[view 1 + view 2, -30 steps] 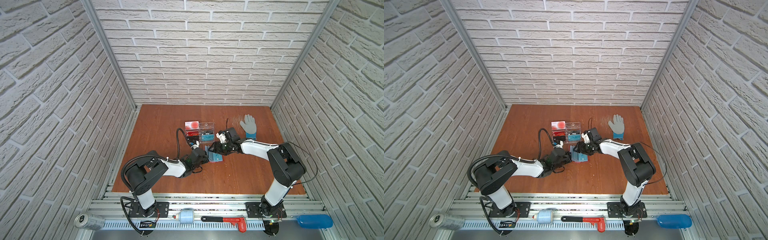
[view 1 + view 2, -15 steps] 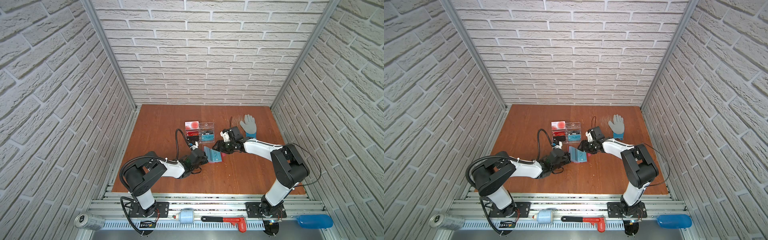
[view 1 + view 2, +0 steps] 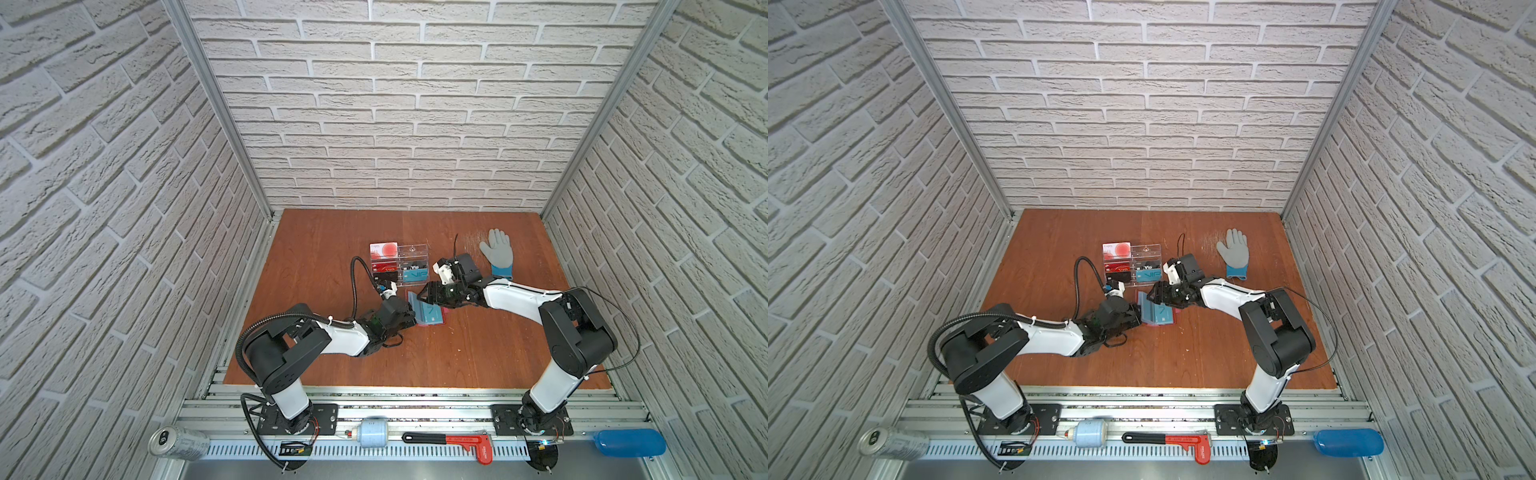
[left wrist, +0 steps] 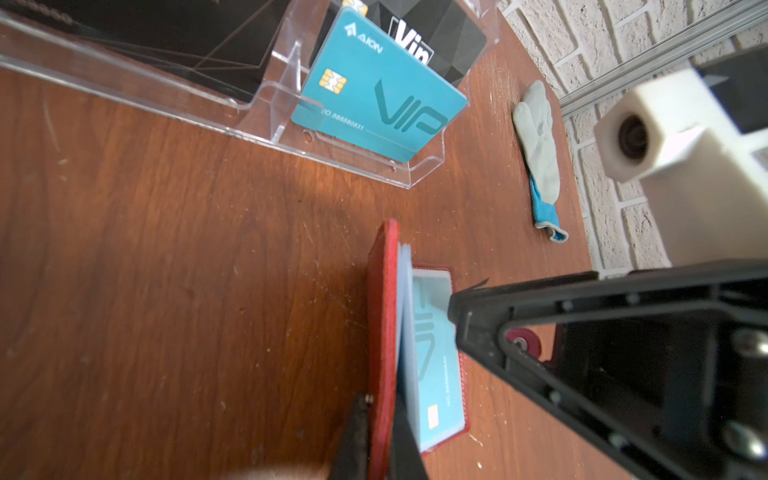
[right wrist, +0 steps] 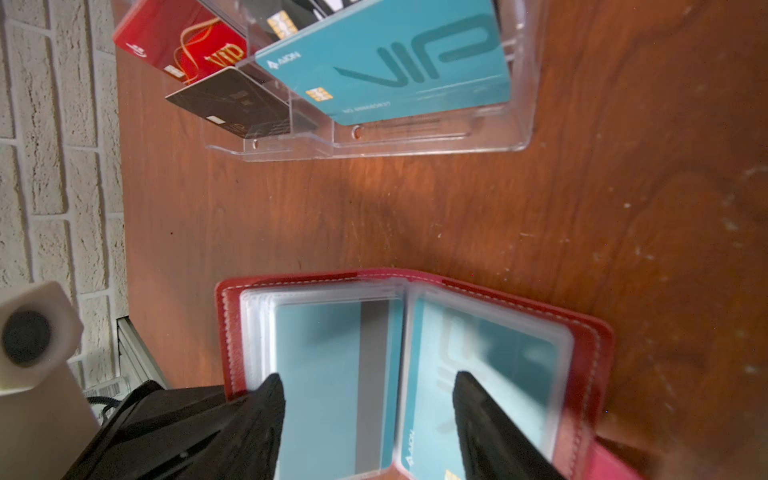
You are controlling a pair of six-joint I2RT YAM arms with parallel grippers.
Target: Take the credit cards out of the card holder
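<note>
The red card holder [image 3: 434, 323] [image 3: 1163, 321] lies open on the wooden floor, one cover flat and the other standing up. My left gripper [image 4: 380, 436] [image 3: 409, 313] is shut on the upright red cover [image 4: 384, 311]. Pale blue and teal credit cards sit in clear sleeves inside: one with a grey stripe [image 5: 320, 374] and a teal one [image 5: 511, 361]. My right gripper [image 5: 368, 380] [image 3: 430, 297] hovers open just over these cards, one finger above each page, gripping nothing.
A clear acrylic stand [image 3: 399, 264] [image 5: 415, 137] with VIP cards is just behind the holder. A grey glove [image 3: 496, 253] lies at the back right. Brick walls close in on three sides.
The right gripper pulled slightly right, then came back left over the open holder with its jaws a little wider. The left gripper kept its grip on the cover.
</note>
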